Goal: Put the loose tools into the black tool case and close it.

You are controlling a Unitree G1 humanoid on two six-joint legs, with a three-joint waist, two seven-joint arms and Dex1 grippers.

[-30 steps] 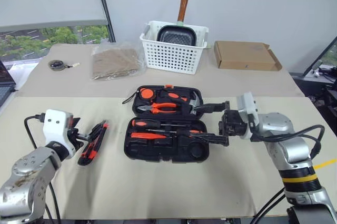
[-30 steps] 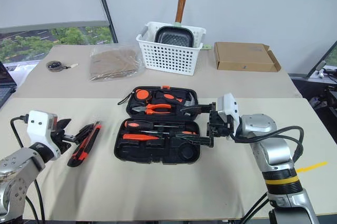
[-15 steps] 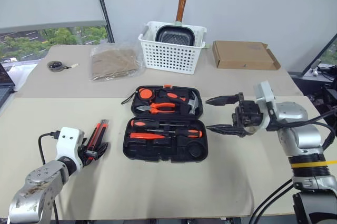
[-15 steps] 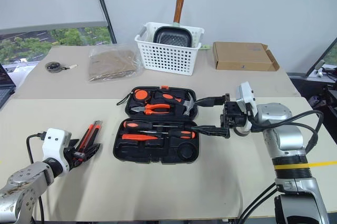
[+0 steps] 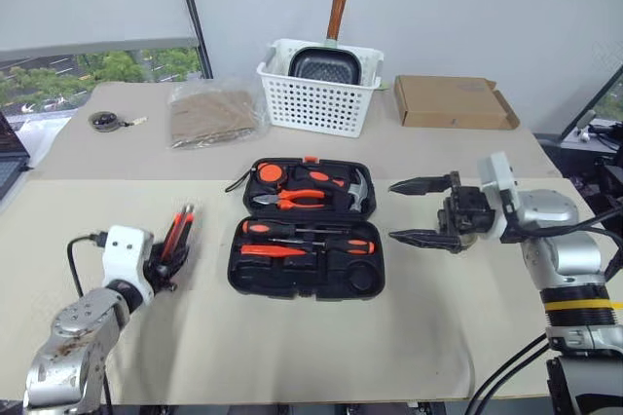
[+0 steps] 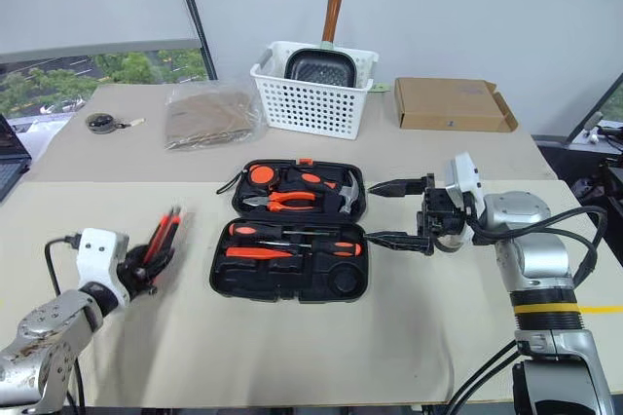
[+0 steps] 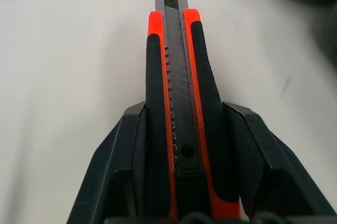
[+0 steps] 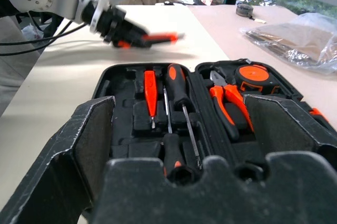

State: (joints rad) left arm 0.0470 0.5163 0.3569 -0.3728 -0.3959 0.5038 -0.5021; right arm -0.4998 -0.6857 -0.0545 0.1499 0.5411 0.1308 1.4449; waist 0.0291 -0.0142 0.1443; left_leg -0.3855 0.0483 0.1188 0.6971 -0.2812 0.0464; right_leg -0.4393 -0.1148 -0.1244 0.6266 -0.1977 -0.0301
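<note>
1. Between the left gripper's (image 7: 176, 192) two black fingers (image 7: 118, 166) sits the orange-black utility knife (image 7: 176, 92), pinched at its rear w/ the blade end jutting forward, lengthwise along the fingers. From the head views the knife (image 5: 175, 237) looks tilted up off the table (image 5: 292, 337), well left of the case.

2. Black tool case (image 5: 307, 230) lies open mid-table, lid half to the rear. Front half already carries two screwdrivers (image 5: 311, 236) and a thin red-orange tester (image 5: 263, 250). Rear half has pliers (image 5: 292, 199), hammer (image 5: 356, 189) and a round orange tape (image 5: 270, 173).

3. Step in hand, as I read it: carry knife to the case and seat it in a free recess. Empty recesses show along the front edge; which one fits the knife I can't tell.

4. To do it well: keep grip firm; the hold is far back, so the long nose may sag or twist. Bring it over the case high enough to clear the rim, line its length up w/ the recess, lower flat, then release.

5. Right gripper (image 5: 421, 210) hangs just right of the case, fingers spread wide, holding nothing. It could steady the case edge if the shell slides, but should keep out of the left arm's path.

6. White basket (image 5: 319, 89) w/ pan, plastic bag (image 5: 214, 111) and cardboard box (image 5: 453, 103) sit at the back, well clear.
</note>
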